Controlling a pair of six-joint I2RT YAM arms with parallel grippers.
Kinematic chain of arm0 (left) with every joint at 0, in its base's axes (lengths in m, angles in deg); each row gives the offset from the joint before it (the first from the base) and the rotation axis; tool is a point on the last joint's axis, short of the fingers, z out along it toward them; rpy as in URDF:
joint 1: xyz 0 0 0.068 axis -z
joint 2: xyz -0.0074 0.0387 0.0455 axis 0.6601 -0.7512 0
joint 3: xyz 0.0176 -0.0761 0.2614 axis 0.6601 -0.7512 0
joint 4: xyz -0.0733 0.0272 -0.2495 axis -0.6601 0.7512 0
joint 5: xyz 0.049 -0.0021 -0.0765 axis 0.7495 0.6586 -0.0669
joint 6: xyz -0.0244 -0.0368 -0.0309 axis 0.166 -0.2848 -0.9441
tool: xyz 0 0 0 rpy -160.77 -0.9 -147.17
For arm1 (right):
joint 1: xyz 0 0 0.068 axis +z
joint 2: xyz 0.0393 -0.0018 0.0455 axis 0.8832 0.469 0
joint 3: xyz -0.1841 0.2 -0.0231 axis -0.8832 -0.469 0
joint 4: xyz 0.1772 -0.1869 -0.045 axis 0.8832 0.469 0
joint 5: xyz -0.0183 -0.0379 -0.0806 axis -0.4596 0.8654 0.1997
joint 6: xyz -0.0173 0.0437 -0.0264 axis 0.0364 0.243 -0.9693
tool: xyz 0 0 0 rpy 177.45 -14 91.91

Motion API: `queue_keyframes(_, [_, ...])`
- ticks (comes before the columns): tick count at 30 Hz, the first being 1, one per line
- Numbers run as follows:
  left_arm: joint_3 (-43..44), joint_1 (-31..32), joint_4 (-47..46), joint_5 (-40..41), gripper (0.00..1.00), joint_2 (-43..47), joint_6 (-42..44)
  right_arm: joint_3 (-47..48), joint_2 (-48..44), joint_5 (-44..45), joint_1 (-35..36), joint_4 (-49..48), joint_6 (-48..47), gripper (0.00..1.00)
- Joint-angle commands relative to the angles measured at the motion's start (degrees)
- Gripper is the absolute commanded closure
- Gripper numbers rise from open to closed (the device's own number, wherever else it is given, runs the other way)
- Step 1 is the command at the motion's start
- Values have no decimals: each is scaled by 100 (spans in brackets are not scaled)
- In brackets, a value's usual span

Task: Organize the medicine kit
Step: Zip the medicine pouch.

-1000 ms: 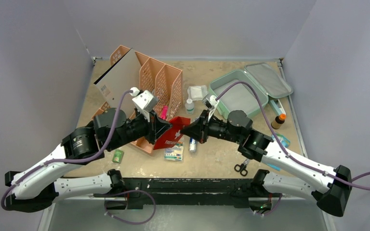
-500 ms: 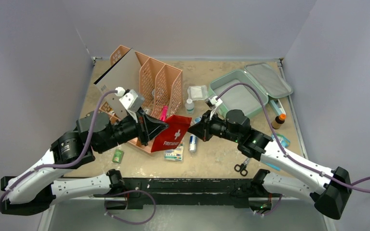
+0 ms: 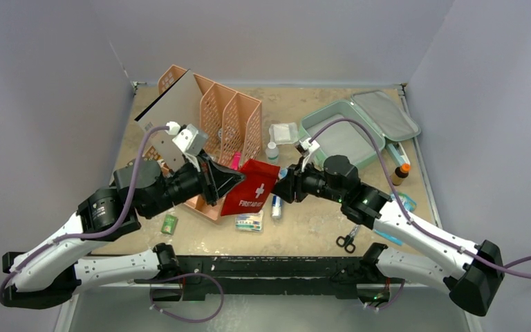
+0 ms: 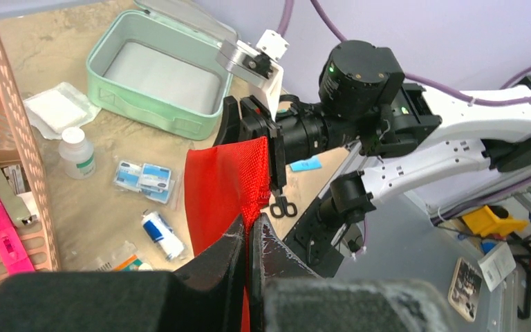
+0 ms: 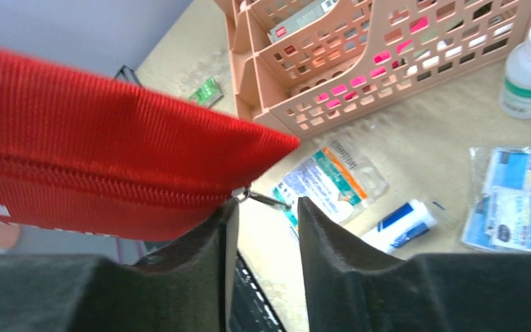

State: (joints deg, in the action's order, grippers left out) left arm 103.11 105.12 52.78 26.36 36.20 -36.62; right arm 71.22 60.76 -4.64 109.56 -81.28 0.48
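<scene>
1. Status. We judge the task to be at an early stage. The medicine kit (image 4: 153, 114) lies well beyond the right pincer (image 5: 263, 214), toward the far right. Its lid is folded back and, as far as we can see, nothing is inside. Supplies lie loose on the table below and beside both pincers: a small bottle (image 3: 272, 152), a gauze pack (image 3: 283, 132), a tube (image 3: 276, 207), a flat packet (image 3: 249, 220) and scissors (image 3: 346, 241). All of this remains to be packed.

2. Pincers. The left pincer (image 4: 249, 228) is fully closed on one edge of the red pouch (image 3: 249, 190) and holds it off the table between the two pincers. The right pincer's jaws stand partly apart at the opposite corner. The zipper pull (image 5: 263, 199) sits in the gap, and we see no grip on it.

3. Change. One second ago, both pincers met closely at the pouch, which hung lower. The left pincer has since risen slightly, with more of the pouch showing, and the right jaws have parted.
</scene>
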Motion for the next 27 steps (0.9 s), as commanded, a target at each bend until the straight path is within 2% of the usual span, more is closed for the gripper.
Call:
queue_keyframes(1, [-39, 0, -594, 524, 100, -90, -445, 544, -208, -120, -29, 219, -36, 55])
queue_keyframes(9, [71, 0, -1048, 1574, 100, -714, -1016, 1436, -451, 205, -26, 903, -518, 38])
queue_keyframes(15, [470, 0, -982, 2725, 100, -1290, -1402, 2014, -424, 240, -16, 858, -1200, 30])
queue_keyframes(21, [863, 0, -902, 3624, 100, -1830, -1769, 2380, -167, 206, 75, 770, -1211, 19])
queue_keyframes(27, [1012, 0, -851, 4120, 100, -2099, -2238, 2518, 137, 1174, 679, 884, -1407, 16])
